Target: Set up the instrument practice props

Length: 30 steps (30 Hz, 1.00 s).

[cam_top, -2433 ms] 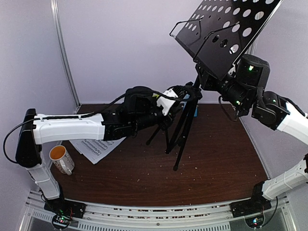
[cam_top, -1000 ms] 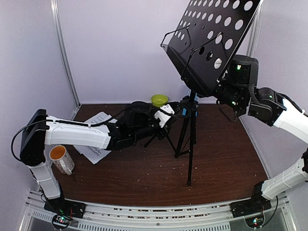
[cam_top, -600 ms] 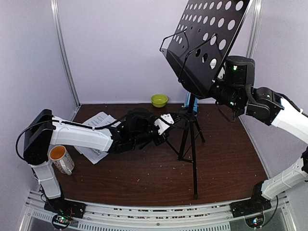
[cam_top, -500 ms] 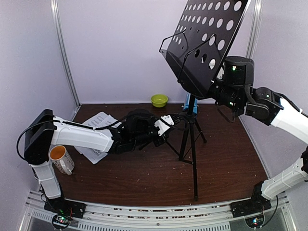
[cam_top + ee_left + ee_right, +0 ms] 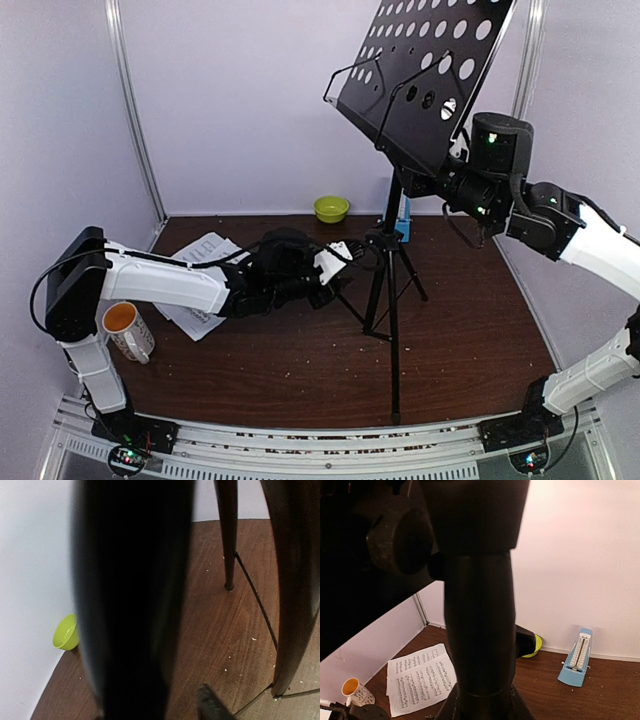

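Observation:
The black music stand [image 5: 392, 285] stands on its tripod legs mid-table, its perforated desk [image 5: 430, 70] tilted high above. My right gripper [image 5: 447, 188] is shut on the upper pole [image 5: 479, 630] just under the desk. My left gripper [image 5: 345, 257] is low by the tripod hub. In the left wrist view a blurred black leg [image 5: 130, 605] fills the space by the jaws, and one fingertip [image 5: 212, 707] stands apart from it, so the jaws are open. The white sheet-music pages [image 5: 200, 298] lie flat at the left. The blue metronome [image 5: 404, 222] stands by the back wall.
A white mug [image 5: 127, 331] with orange inside sits at the near left beside my left arm. A lime-green bowl [image 5: 331, 208] rests against the back wall. Side walls close in left and right; the stand's legs [image 5: 228, 540] spread over the table's middle.
The stand has tipped from leaning to nearly upright, its front foot shifting nearer and to the right. My left jaws have come apart off the leg. The right grip has held.

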Each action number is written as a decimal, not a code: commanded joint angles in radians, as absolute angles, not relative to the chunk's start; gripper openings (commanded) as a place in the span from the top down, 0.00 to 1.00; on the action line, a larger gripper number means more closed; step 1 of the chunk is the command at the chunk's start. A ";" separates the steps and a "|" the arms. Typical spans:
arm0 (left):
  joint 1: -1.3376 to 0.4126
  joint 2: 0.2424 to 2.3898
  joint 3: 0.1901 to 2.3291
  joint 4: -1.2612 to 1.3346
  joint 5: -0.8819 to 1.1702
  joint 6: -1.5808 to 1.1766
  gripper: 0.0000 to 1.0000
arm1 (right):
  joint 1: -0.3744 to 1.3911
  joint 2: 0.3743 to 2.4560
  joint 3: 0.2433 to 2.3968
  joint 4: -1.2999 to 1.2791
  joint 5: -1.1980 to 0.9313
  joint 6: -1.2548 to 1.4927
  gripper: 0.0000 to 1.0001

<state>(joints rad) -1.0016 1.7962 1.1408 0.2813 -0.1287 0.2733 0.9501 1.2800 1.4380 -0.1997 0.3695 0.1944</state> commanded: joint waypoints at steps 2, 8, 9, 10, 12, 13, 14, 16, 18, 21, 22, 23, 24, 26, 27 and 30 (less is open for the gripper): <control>-0.986 1.757 1.101 0.202 -0.117 0.138 0.42 | 0.945 1.202 1.474 0.272 0.325 0.270 1.00; -0.987 1.664 1.009 0.336 -0.025 0.081 0.05 | 0.938 1.222 1.446 0.290 0.273 0.256 1.00; -0.987 1.643 0.993 0.360 -0.012 0.078 0.03 | 0.935 1.226 1.443 0.293 0.257 0.255 1.00; -0.988 1.626 0.983 0.378 -0.003 0.076 0.02 | 0.934 1.230 1.441 0.295 0.244 0.251 1.00; -0.986 1.594 0.967 0.401 0.003 0.080 0.02 | 0.931 1.238 1.439 0.297 0.220 0.241 1.00; -0.986 1.581 0.962 0.408 0.000 0.081 0.02 | 0.929 1.241 1.440 0.299 0.207 0.234 1.00; -0.986 1.566 0.956 0.415 0.000 0.081 0.02 | 0.925 1.247 1.442 0.299 0.194 0.229 1.00; -0.986 1.544 0.950 0.412 0.010 0.083 0.02 | 0.918 1.257 1.452 0.289 0.164 0.215 1.00; -0.986 1.531 0.953 0.384 0.026 0.083 0.02 | 0.909 1.272 1.470 0.269 0.141 0.201 1.00; -0.986 1.525 0.958 0.353 0.002 0.058 0.02 | 0.897 1.298 1.499 0.237 0.112 0.181 1.00; -0.984 1.522 0.959 0.354 -0.011 0.046 0.02 | 0.895 1.307 1.507 0.233 0.106 0.178 1.00; -0.983 1.520 0.962 0.354 -0.043 0.034 0.02 | 0.895 1.314 1.512 0.226 0.095 0.175 1.00; -0.981 1.518 0.967 0.359 -0.070 0.023 0.02 | 0.895 1.320 1.517 0.220 0.087 0.177 1.00; -0.977 1.520 0.985 0.362 -0.116 0.009 0.02 | 0.894 1.330 1.518 0.217 0.068 0.186 1.00; -0.975 1.519 0.988 0.372 -0.105 0.010 0.02 | 0.894 1.332 1.514 0.220 0.061 0.188 1.00; -0.967 1.509 0.982 0.412 -0.043 0.009 0.02 | 0.892 1.339 1.510 0.217 0.041 0.178 1.00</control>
<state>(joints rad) -0.9829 1.5356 0.9600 0.3393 -0.0662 0.0387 0.8978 1.3880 1.4170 -0.0116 0.0963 0.1703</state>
